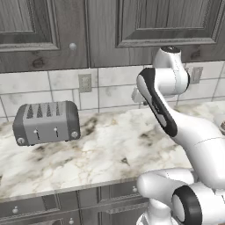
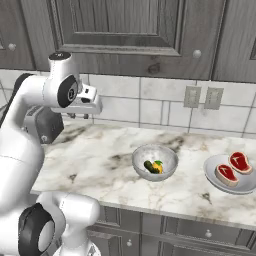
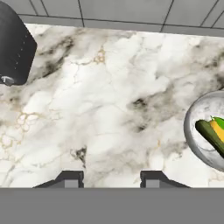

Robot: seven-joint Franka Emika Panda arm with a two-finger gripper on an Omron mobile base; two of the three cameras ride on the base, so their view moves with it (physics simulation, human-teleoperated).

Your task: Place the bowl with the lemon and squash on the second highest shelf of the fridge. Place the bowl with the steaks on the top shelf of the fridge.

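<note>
A grey bowl (image 2: pixel 155 162) holding a yellow lemon and a dark green squash sits on the marble counter; its left part shows at the right edge of the hand view (image 3: pixel 204 131). A shallow grey bowl with two red steaks (image 2: pixel 231 172) rests further right on the counter. My gripper (image 3: pixel 110 179) hangs high above the counter, left of the lemon bowl and pointing down, open, with nothing between its fingers. The hand (image 2: pixel 84 105) sits well out from the back wall. The fridge is out of view.
A grey toaster (image 1: pixel 46 123) stands at the counter's back left, seen also in the hand view (image 3: pixel 13 43). Wall outlets (image 2: pixel 202 97) are on the tiled backsplash. Dark cabinets (image 2: pixel 125 25) hang overhead. The counter's front edge (image 2: pixel 165 210) runs below the bowls.
</note>
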